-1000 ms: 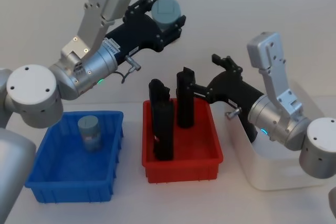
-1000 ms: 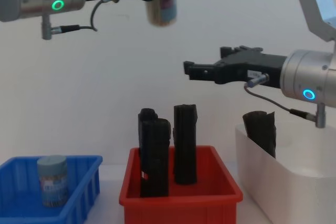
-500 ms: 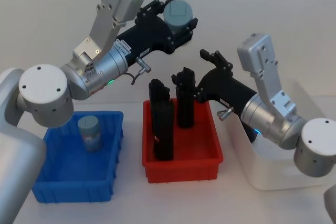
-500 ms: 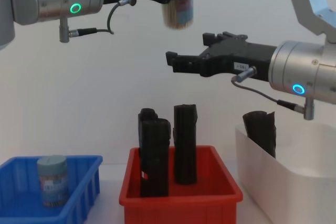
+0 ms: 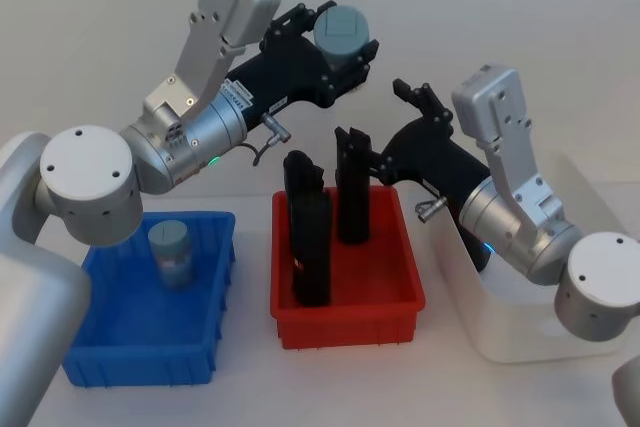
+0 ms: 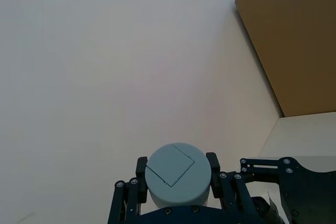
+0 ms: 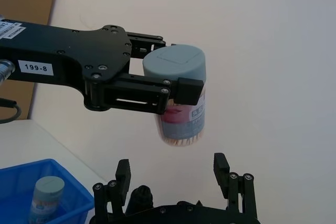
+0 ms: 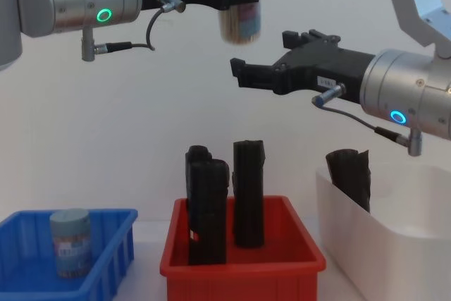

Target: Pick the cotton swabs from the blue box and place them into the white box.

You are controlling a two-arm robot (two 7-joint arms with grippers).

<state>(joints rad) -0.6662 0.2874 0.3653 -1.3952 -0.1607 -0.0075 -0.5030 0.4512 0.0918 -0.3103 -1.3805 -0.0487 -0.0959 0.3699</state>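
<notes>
One jar of cotton swabs (image 5: 340, 32) with a grey-blue lid hangs high above the red bin, and my left gripper (image 5: 338, 47) is shut on it just under the lid. The chest view shows the swabs through its clear wall (image 8: 240, 23). My right gripper (image 5: 396, 130) is open just beside and below that jar; in the right wrist view its fingers (image 7: 122, 176) stand on either side beneath the jar (image 7: 180, 106). A second jar (image 5: 170, 252) stands upright in the blue box (image 5: 140, 367). The white box (image 5: 500, 337) sits at the right.
The red bin (image 5: 350, 312) between the two boxes holds three tall black blocks (image 5: 308, 237) (image 5: 352, 187). Another black block (image 8: 351, 174) leans inside the white box (image 8: 380, 244). A brown board (image 6: 294, 40) stands by the wall.
The left gripper has carried the jar to the right. The right gripper has risen and closed in beneath the jar, still open.
</notes>
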